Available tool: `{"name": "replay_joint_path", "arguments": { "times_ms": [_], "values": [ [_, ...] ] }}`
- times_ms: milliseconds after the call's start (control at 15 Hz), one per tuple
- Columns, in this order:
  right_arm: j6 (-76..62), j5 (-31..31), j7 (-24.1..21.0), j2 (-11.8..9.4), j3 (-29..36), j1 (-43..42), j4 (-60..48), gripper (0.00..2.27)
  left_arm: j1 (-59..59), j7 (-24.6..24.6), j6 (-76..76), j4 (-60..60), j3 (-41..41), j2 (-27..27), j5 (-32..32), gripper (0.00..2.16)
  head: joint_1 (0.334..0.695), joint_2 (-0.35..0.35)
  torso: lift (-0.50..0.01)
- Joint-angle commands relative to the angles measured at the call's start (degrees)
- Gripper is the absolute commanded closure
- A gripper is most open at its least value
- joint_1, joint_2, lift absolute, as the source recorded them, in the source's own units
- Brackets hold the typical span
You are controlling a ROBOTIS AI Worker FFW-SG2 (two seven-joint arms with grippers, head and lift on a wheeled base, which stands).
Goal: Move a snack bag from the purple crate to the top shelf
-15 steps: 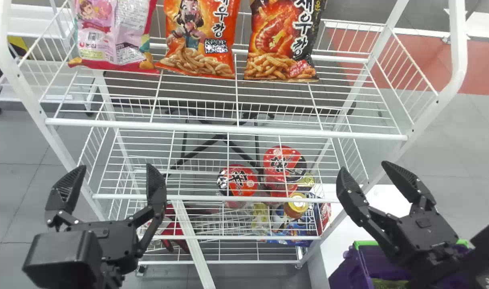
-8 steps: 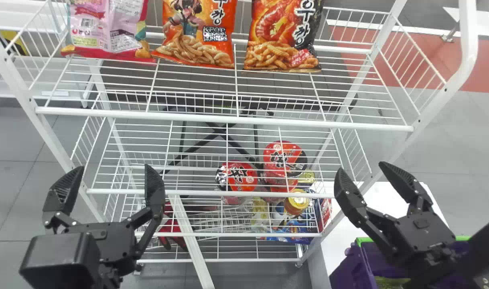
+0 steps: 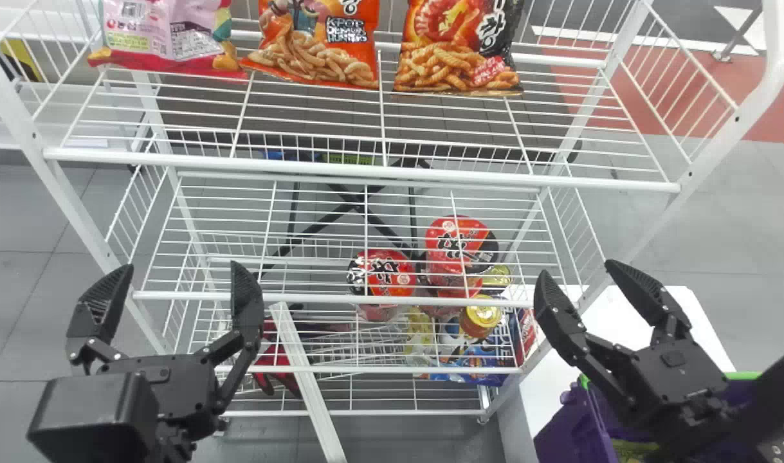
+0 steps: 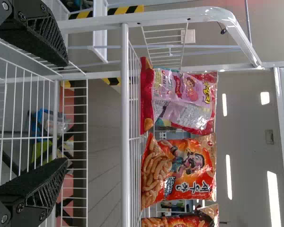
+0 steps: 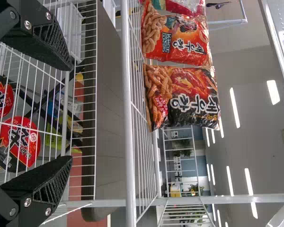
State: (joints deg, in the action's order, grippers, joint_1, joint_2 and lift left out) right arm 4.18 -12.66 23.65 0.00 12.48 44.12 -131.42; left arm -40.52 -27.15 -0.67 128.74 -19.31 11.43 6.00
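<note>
In the head view my left gripper (image 3: 174, 292) stands open before the rack's left side, and my right gripper (image 3: 586, 289) is open near its right post. The purple crate (image 3: 575, 427) is at the lower right, partly covered by my right arm, with a yellow-green item (image 3: 631, 448) inside. On the top shelf (image 3: 366, 168) stand a pink bag (image 3: 166, 32), an orange bag (image 3: 318, 45) and an orange-black bag (image 3: 459, 51). The left wrist view has my left gripper (image 4: 61, 113) holding nothing; in the right wrist view my right gripper (image 5: 68, 111) is likewise without a load.
Red-lidded cups (image 3: 382, 276), jars (image 3: 482, 315) and blue packs (image 3: 472, 363) are on the lower shelves. The white rack post (image 3: 707, 161) rises close beyond my right gripper. A white table (image 3: 662, 308) lies under the crate, right of the rack.
The rack and its bags have shifted upward in the head view and look slightly larger. Both grippers keep nearly the same place in that view and stay open.
</note>
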Motion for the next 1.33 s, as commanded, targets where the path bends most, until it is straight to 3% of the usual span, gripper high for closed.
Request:
{"name": "replay_joint_path", "arguments": {
  "times_ms": [0, 1267],
  "values": [
    [0.0, 0.0, 0.1, 0.1, 0.0, -0.1, 0.2, 0.17, 0.0, 0.0, 0.0, -0.1, 0.1, 0.0, -0.1, 0.1, 0.695, -0.129, -0.231],
    [-1.6, -0.2, 0.2, 0.1, 0.0, 0.6, -0.1, 0.17, -0.6, 0.0, 0.0, 0.7, -0.2, 0.1, 0.4, 0.1, 0.695, -0.132, -0.307]
  ]
}}
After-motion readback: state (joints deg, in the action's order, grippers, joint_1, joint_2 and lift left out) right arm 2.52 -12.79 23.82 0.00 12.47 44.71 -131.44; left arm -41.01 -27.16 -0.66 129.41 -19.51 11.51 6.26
